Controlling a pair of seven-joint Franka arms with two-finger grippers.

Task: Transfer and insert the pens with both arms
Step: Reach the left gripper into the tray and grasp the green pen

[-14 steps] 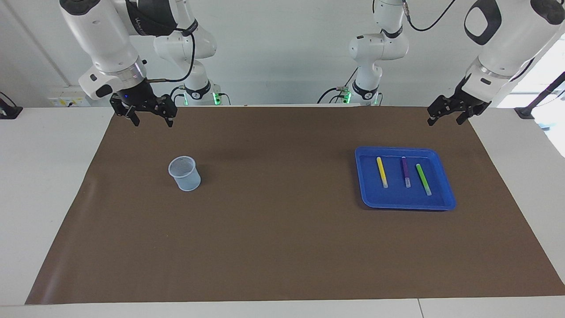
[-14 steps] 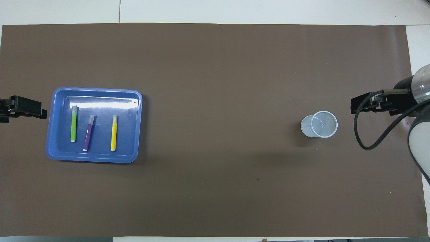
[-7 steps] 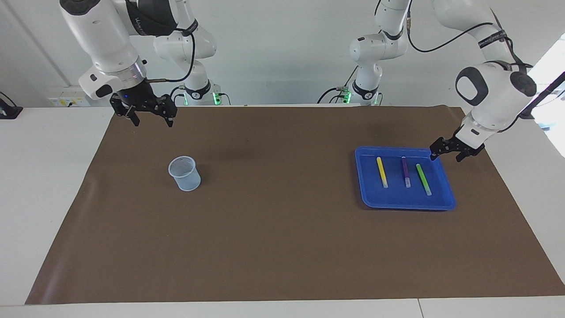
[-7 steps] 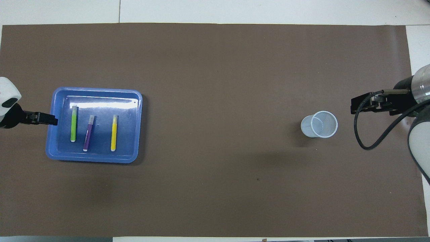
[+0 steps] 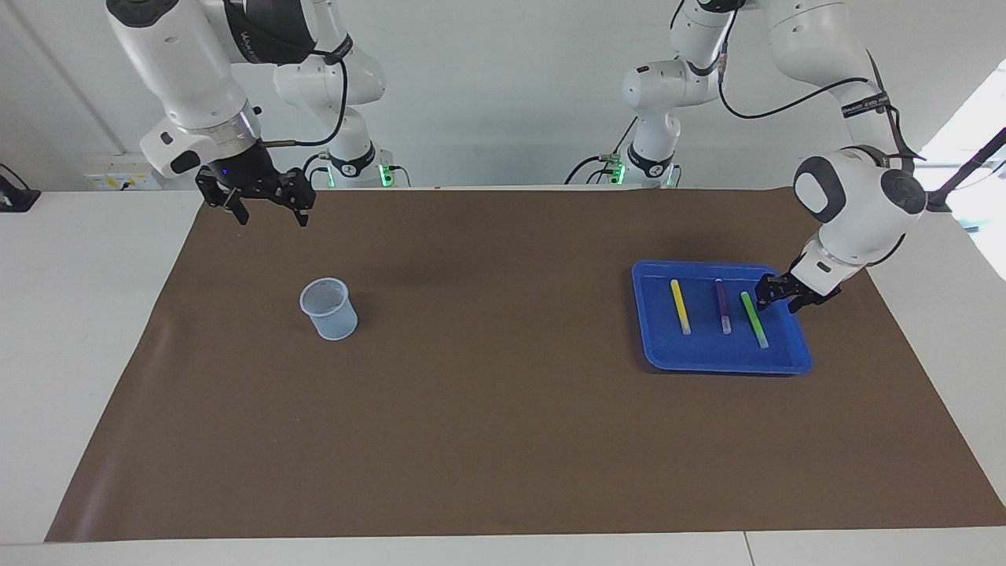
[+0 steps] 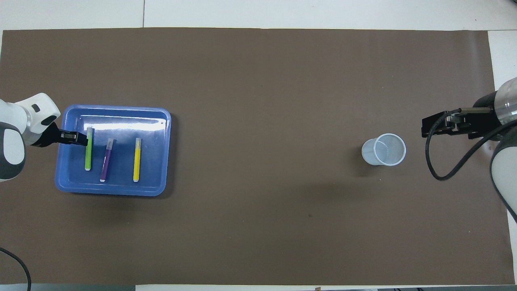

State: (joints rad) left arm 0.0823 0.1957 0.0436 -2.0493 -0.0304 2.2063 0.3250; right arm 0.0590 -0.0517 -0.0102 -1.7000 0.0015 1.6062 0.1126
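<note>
A wide table is covered by a brown mat (image 5: 503,409), and two large white robot arms are seen reaching over it. At the left arm's end of the table a shallow blue tray (image 5: 794,363) is laid flat on the mat. At the right arm's end, well apart from the tray, a small clear plastic cup (image 5: 328,308) is stood upright and is seen to be empty.

Inside the tray three slim marker pens are laid side by side, apart from one another: the green pen (image 5: 754,318) toward the left arm's end, the purple pen (image 5: 721,305) in the middle, and the yellow pen (image 5: 680,306) toward the cup.

The left gripper (image 5: 774,295) is being lowered over the tray at the green pen's end farther from the robots. Its fingers are partly open, not yet closed on the pen, and no pen is seen lifted. The right gripper (image 5: 269,211) is held in the air over the mat's end beyond the cup, with its fingers spread wide and nothing held; that arm is waiting.

The pens are judged to be light, stiff and smooth, so rolling or slipping is likely. A grip across the barrel, near the middle, is judged safest. The cup is judged light and easily tipped.
</note>
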